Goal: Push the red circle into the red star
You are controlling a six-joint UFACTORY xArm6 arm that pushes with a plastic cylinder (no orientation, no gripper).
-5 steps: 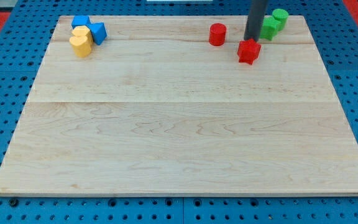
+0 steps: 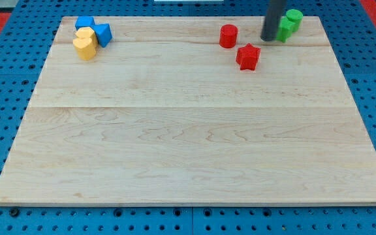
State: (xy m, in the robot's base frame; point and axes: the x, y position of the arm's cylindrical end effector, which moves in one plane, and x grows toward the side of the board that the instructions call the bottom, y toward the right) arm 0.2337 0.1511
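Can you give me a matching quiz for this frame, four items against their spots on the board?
Items:
1. red star
2. red circle
3. my tip
4. yellow blocks

Places:
A. near the view's top left corner, touching the blue blocks
B. just left of the green blocks
C. below and right of the red circle, apart from it
D. up and left of the red star, near the top edge

Pairs: 1-C, 2-D, 3-B, 4-A
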